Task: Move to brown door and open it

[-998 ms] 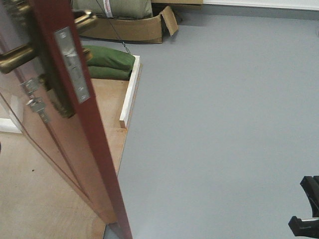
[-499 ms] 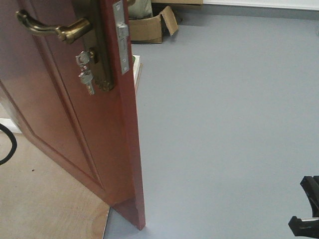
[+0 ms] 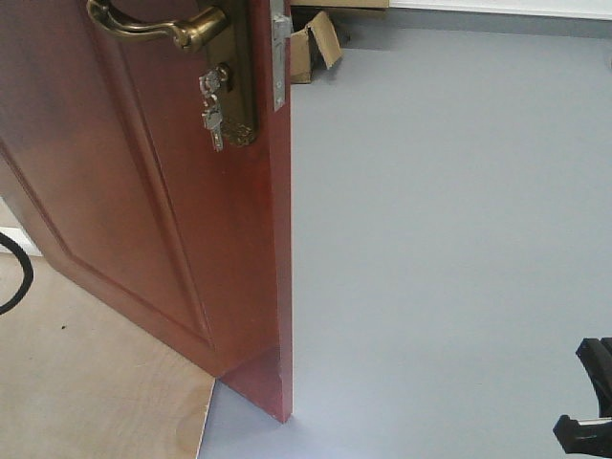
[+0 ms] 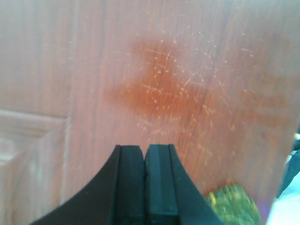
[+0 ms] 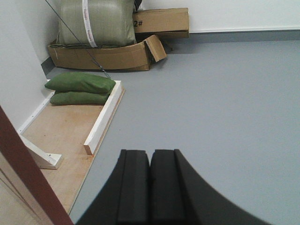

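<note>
- Brown door (image 3: 115, 191): tall, glossy, reddish-brown panelled wood; it fills the left part of the front view, swung ajar with its narrow lock edge turned toward the camera
- Its bottom corner stands on the grey vinyl floor (image 3: 449, 239), just beside the edge of the pale plywood board (image 3: 86, 392)
- Fittings: curved brass lever handle (image 3: 158, 27) on an ornate brass backplate (image 3: 241, 86), a small bunch of silver keys (image 3: 211, 113) hanging from the lock below the lever, and a silver latch plate (image 3: 279, 53) on the door edge
- Left gripper (image 4: 144, 157): black pads pressed flat together, clenched on nothing, pointing at the door face at close range; whether the tips touch it cannot be told
- A blurred brass fitting (image 4: 232, 204) shows at the lower right of that view
- Right gripper (image 5: 150, 161): pads likewise closed together and empty, held over open grey floor, well apart from the door edge at the lower left of that view
- Far left corner of the floor: two green sandbags (image 5: 79, 88) stacked against a white wooden rail (image 5: 103, 117), with brown cardboard boxes (image 5: 103, 57) and a grey-green sack (image 5: 93, 21) behind them by the wall
</note>
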`<state>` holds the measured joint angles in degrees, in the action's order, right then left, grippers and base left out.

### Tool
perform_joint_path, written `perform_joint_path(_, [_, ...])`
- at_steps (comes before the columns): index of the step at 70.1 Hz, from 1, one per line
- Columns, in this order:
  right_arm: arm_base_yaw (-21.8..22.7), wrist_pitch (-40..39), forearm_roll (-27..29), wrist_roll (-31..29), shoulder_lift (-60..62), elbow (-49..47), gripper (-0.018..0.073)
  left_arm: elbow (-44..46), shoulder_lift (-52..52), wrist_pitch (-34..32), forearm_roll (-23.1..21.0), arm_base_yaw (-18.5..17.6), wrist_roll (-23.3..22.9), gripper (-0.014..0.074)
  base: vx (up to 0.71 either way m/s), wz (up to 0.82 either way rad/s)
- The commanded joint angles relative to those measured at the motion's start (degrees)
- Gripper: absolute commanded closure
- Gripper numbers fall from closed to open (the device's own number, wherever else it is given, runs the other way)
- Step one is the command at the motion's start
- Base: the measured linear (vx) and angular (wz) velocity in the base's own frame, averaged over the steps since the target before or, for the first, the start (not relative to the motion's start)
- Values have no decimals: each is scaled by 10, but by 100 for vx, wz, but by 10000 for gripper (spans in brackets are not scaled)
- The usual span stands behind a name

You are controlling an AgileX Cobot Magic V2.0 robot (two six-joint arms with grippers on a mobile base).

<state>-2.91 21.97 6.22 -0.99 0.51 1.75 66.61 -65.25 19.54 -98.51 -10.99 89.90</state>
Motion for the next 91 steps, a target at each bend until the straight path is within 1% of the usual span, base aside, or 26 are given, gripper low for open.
perform_joint_path(1, [1,-46,-3,-6,9,1,559,15,12,12,-65,-3,-3,580,0,0])
perform_joint_path(49, [1,-46,-3,-6,9,1,559,15,12,12,-65,-3,-3,580,1,0])
perform_joint_path(91, [1,-46,-3,-6,9,1,559,15,12,12,-65,-3,-3,580,10,-2])
